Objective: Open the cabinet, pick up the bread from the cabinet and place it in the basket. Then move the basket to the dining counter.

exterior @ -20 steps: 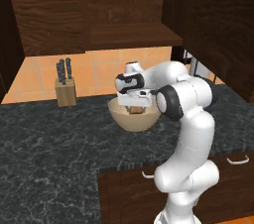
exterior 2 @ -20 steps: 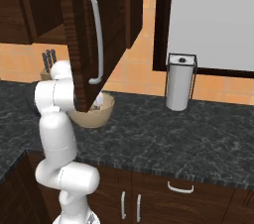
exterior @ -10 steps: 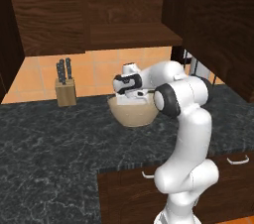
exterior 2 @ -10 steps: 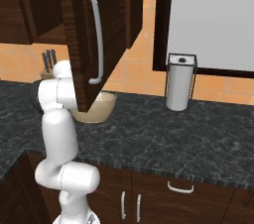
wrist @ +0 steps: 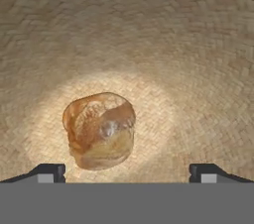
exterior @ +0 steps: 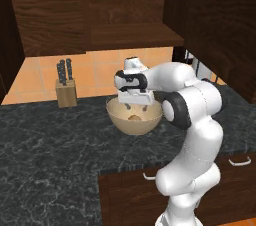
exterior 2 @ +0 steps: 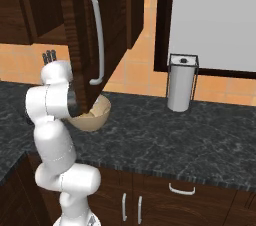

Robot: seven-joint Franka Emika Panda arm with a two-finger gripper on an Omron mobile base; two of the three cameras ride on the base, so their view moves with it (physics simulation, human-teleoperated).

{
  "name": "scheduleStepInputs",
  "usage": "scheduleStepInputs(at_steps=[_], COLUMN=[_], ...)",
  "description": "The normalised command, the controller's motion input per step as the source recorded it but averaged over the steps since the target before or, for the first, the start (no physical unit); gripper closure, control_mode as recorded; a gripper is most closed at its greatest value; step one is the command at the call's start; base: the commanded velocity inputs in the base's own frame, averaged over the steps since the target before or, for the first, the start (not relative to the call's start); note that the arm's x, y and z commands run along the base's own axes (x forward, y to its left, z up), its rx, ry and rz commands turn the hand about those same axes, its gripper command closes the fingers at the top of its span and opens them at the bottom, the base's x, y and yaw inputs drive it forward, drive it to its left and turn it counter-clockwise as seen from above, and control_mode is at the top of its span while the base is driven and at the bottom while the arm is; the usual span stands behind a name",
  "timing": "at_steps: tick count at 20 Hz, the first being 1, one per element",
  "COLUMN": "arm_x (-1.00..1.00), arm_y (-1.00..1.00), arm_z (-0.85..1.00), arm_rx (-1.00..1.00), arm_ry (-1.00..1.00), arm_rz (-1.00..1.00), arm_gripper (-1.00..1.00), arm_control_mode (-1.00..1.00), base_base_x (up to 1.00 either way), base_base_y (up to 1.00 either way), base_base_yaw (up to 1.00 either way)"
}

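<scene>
Left to right in the left base view: tan wooden knife block (exterior: pixel 66 91) with dark handles at 9 o'clock from the basket, well apart, on the black speckled granite table (exterior: pixel 50 145). Then the wide round tan woven basket (exterior: pixel 134 116), bowl-shaped with a smooth rim, standing on the table. The two-finger gripper (exterior: pixel 135 106) hangs right over it, jaws spread wide and holding nothing; both tips sit at the bottom edge of the hand view with clear air between them.

The small round tan-brown bread roll (wrist: pixel 100 130) lies loose on the basket floor, a bit toward 8 o'clock of centre in the hand view. Glossy crust, lumpy shape. You'd judge it light and soft; it should ride along fine.

So the basket is your next grab. Expect it light but wide and stiff-walled, with a finely herringbone-textured inside that should give decent friction. You can't span it, so pinch the rim wall at one side, one jaw inside and one outside. Lift level or the roll will slide.

In the right base view: the dark brown wood-grain cabinet (exterior 2: pixel 85 35) door stands open above the basket, its long silver bar handle (exterior 2: pixel 96 40) vertical. At 3 o'clock, well apart, a white paper towel roll in a black wire holder.
</scene>
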Motion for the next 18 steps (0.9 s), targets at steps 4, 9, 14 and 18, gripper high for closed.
scheduleStepInputs(at_steps=[4, 9, 14, 18], arm_x=[-0.97, -1.00, -0.89, -0.33], arm_y=[0.00, 0.00, -0.03, -0.08], arm_z=[0.30, 0.36, 0.69, 0.19], arm_rx=[0.00, 0.03, 0.00, 0.01], arm_ry=[-0.24, -0.18, 0.00, -0.03], arm_rz=[-0.13, -0.35, -0.28, -0.21], arm_gripper=[-1.00, -1.00, -1.00, -1.00], arm_control_mode=[-1.00, -1.00, -1.00, -1.00], base_base_x=[0.00, 0.00, 0.00, 0.00], base_base_y=[0.00, 0.00, 0.00, 0.00], base_base_yaw=[0.00, 0.00, 0.00, 0.00])
